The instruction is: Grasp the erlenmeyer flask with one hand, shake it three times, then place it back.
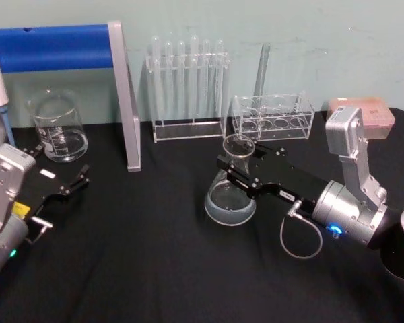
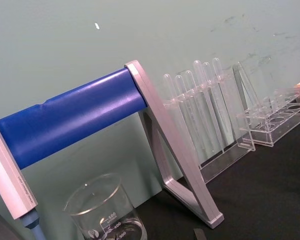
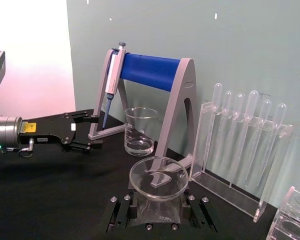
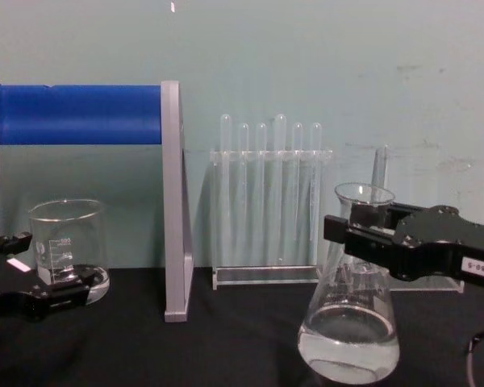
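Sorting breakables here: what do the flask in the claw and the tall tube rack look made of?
The erlenmeyer flask, neck in the right claw: likely glass, clear and glossy, with curved highlights. The test tube rack: probably acrylic, flat clear sheets with bright edges.

A lab: racked test tubes (image 4: pixel 261 185), a graduated beaker (image 1: pixel 57 128), an erlenmeyer flask (image 1: pixel 225 200) and a pipette (image 3: pixel 111 75) on a stand (image 3: pixel 150 71).

The black, blocky right gripper (image 1: pixel 231 169) bears a white digit label (image 4: pixel 477 265); its silver wrist (image 1: pixel 343 208) shows a blue light (image 1: pixel 334 230).
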